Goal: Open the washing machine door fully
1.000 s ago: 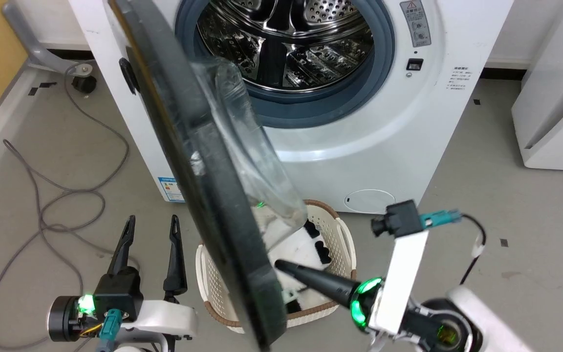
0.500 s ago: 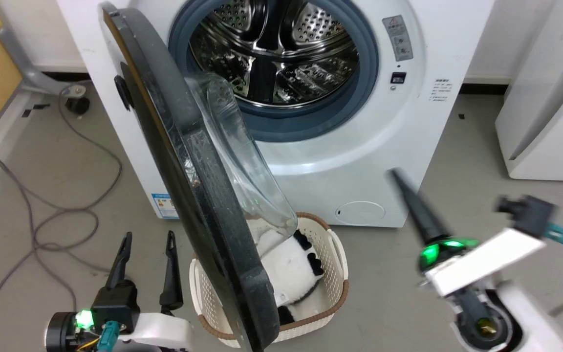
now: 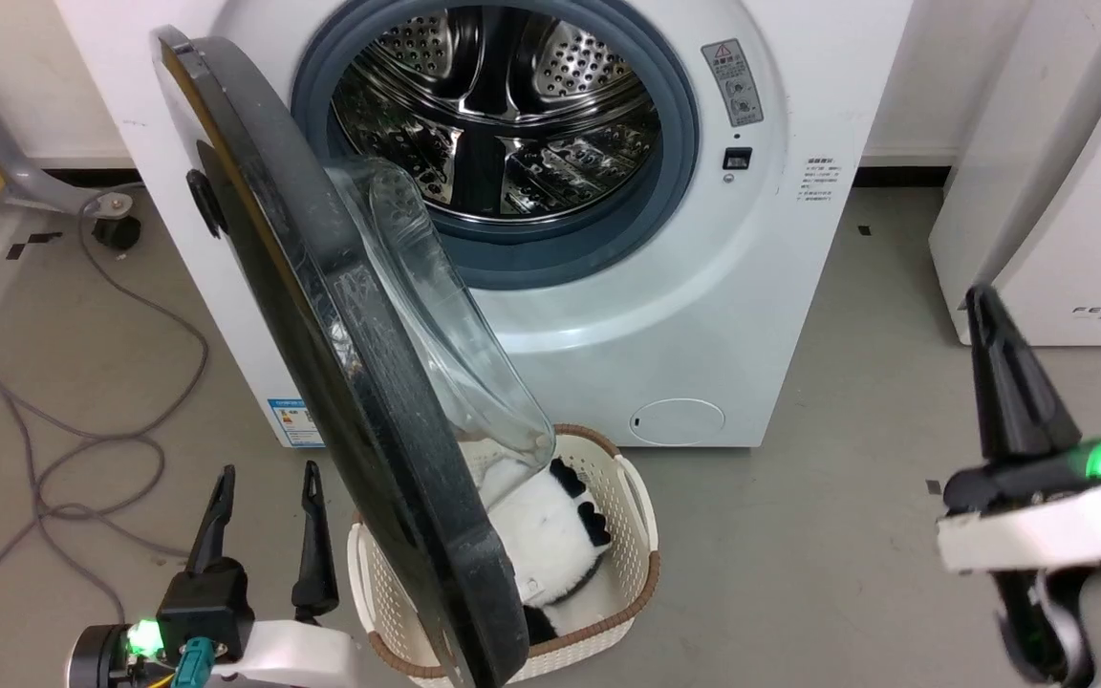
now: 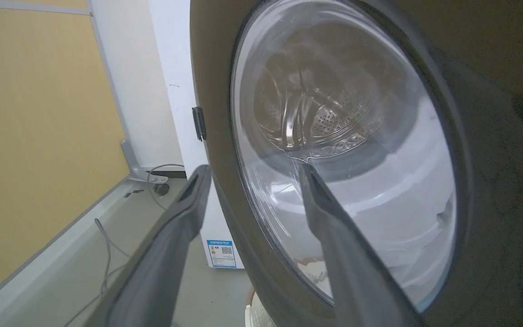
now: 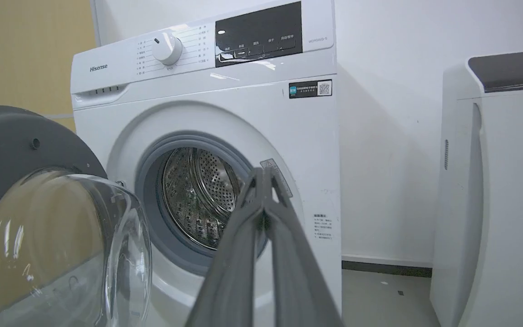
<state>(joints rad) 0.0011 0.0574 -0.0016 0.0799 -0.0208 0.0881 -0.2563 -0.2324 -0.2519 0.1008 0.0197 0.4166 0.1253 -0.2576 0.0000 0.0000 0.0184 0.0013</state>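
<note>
The right pincer [image 3: 979,298], closed and empty, pulls clear of the washing machine door [image 3: 302,315], which stands nearly fully open; the left pincer [image 3: 268,470] hangs spread, holding nothing.

White all over on the washing machine [image 3: 703,315], and the washing machine door [image 3: 359,382] is glossy black around a clear glass bowl. Inside, a shiny steel drum [image 3: 493,124] dotted with holes, ringed by a grey-blue gasket [image 3: 680,172]. Blue label sticker [image 3: 291,420], black control panel [image 5: 258,34]. Cream lattice basket [image 3: 635,521] with a brown rim, and a white plush [image 3: 550,526] with black patches. Grey floor [image 3: 799,554], grey cable [image 3: 82,449], yellow wall panel [image 4: 39,136]. Left gripper [image 3: 268,468] and right gripper [image 3: 981,296]: dark fingers, green lights glowing.
</note>
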